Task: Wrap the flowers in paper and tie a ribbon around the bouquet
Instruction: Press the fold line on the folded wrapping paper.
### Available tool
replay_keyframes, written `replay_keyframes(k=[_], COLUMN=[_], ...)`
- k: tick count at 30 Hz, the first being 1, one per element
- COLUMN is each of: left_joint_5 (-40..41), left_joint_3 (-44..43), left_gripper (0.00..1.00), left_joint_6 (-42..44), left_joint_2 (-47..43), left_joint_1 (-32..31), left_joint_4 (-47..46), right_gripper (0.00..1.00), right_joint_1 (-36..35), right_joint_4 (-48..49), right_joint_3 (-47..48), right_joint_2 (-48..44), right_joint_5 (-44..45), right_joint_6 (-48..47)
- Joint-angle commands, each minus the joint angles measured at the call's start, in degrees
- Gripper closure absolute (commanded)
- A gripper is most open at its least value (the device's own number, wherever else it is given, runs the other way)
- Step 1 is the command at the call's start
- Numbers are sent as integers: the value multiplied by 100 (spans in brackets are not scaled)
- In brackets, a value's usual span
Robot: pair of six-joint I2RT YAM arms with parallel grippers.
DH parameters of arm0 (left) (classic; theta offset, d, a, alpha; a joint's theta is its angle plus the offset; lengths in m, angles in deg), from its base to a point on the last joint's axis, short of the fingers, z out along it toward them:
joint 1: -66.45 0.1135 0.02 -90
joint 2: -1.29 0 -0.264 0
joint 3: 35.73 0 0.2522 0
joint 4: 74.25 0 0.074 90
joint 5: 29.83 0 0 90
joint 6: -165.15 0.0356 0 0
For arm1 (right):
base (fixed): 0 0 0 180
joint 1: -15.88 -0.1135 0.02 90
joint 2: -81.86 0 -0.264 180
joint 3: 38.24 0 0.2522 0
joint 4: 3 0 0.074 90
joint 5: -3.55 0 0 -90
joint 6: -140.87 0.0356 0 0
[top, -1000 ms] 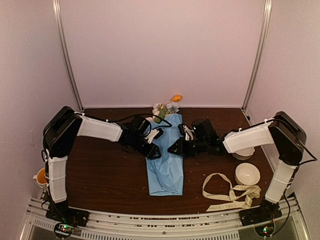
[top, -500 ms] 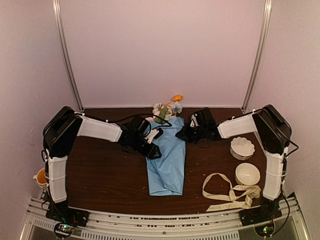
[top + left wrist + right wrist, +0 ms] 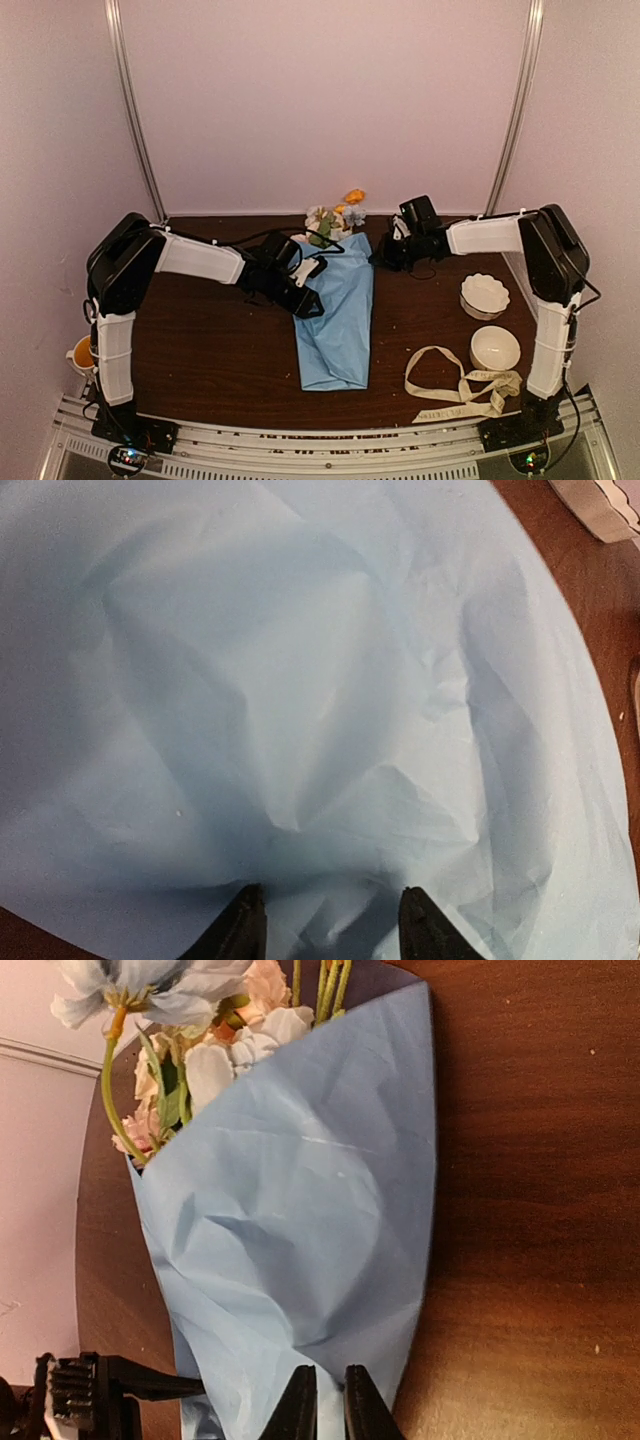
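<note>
A dark brown table [image 3: 200,340] sits in a booth with pale pinkish walls and a metal post [image 3: 135,120] at each back corner. An orange cup [image 3: 80,353] at the far left is partly cut off by the left arm. In the middle lies the paper [image 3: 335,320], blue and creased. It is folded lengthwise over the flowers [image 3: 335,214], whose blooms poke out at the far end by the back wall. To the right stand a scalloped bowl [image 3: 485,295] and a plain bowl [image 3: 495,348]. The ribbon [image 3: 455,392] lies in loose loops just beside the plain bowl, near the front edge.

Most of the stems are hidden under the paper, and the ribbon's print is too small to read.

The left arm reaches low to the paper's left edge. The left gripper [image 3: 330,930] has its fingers apart with paper between them, and I cannot tell whether it squeezes or only rests. The right arm stretches along the back, and the right gripper [image 3: 330,1405] is pinched nearly together on the paper's far right edge.
</note>
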Motion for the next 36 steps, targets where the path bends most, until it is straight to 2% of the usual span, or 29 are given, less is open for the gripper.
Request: replay_keyframes(k=[1, 3, 6, 12, 19, 23, 28, 31, 36], left_joint_5=[14, 17, 37, 192, 324, 274, 234, 242, 270], left_joint_3=[153, 172, 183, 118, 172, 192, 202, 209, 201], left_gripper=[51, 51, 51, 51, 51, 51, 51, 51, 51], left_joint_6=[50, 44, 15, -95, -127, -118, -136, -144, -136], left_joint_2=[250, 249, 249, 253, 253, 251, 269, 271, 280], left_joint_1=[29, 29, 29, 36, 55, 56, 55, 55, 55], left_joint_4=[172, 148, 141, 338, 384, 324, 266, 266, 283], right_gripper=[87, 86, 87, 90, 91, 90, 88, 88, 90], right_joint_1=[-378, -711, -1112, -1306, -1152, -1349, -2238, -2659, -2967], right_joint_4=[-814, -617, 634, 1408, 104, -822, -903, -901, -935], right_joint_3=[-95, -544, -1441, -2494, -2702, -2563, -2301, -2116, -2079], right_joint_2=[-895, -1074, -1133, -1022, -1501, -1929, -2275, -1964, -1335], right_joint_5=[122, -243, -776, -371, 432, 866, 519, 485, 371], right_joint_6=[-865, -780, 46, 701, -80, -793, -1531, -1581, -1457])
